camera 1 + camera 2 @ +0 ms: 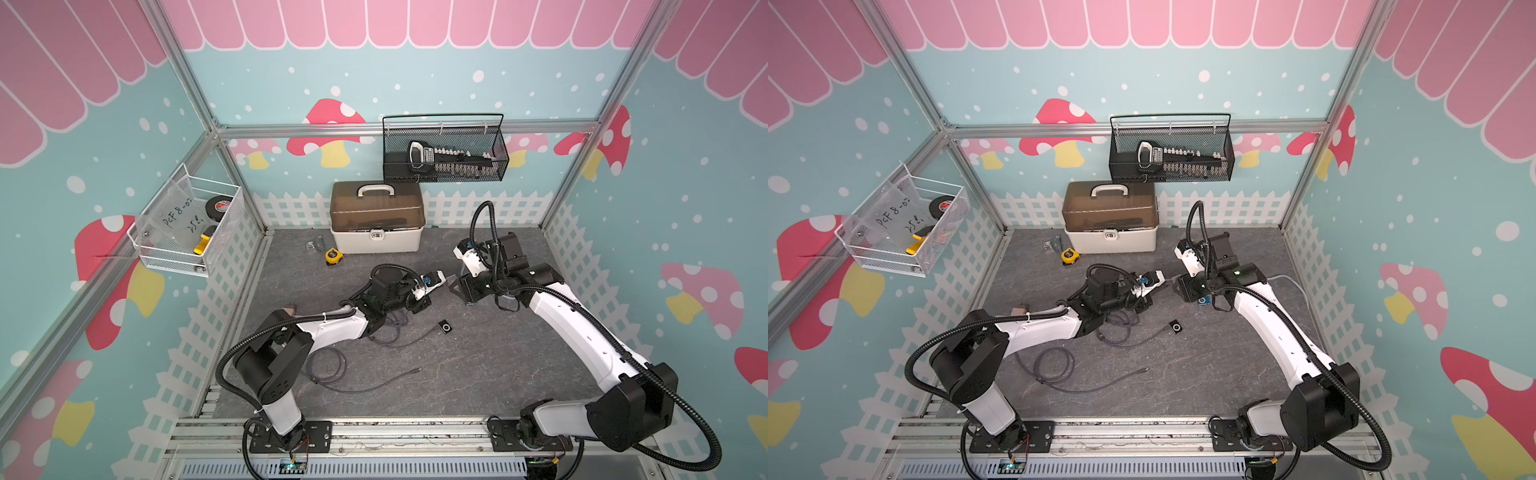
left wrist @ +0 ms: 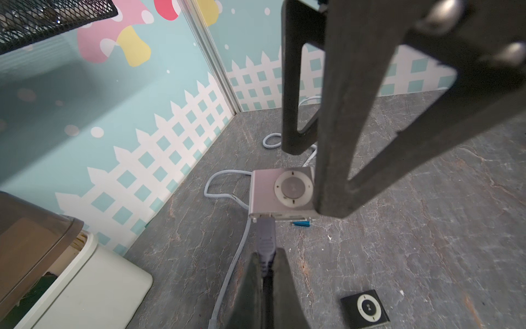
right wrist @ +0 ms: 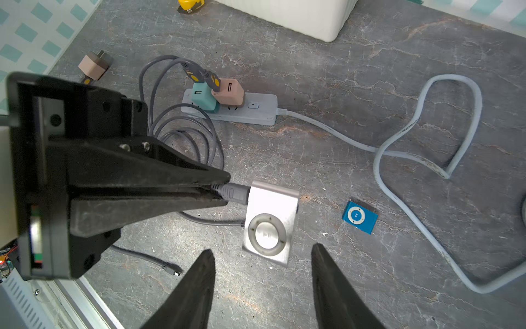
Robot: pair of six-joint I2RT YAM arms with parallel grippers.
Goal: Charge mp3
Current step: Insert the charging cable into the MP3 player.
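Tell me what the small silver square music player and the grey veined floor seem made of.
Small silver square music player: likely brushed metal, satin, from its bright glare. Grey veined floor: matt, stone-like with pale and rusty cracks; real slate or print unclear.

The left arm (image 1: 332,328) stretches low from its base toward the centre. The black left end effector (image 3: 226,190) lies nearly level, jaws pinched on a thin grey cable plug (image 3: 234,193). The right arm (image 1: 582,324) reaches in opposite. The black right end effector (image 3: 262,247) is angled downward, tips close to the left's, jaws spread and gripping nothing.
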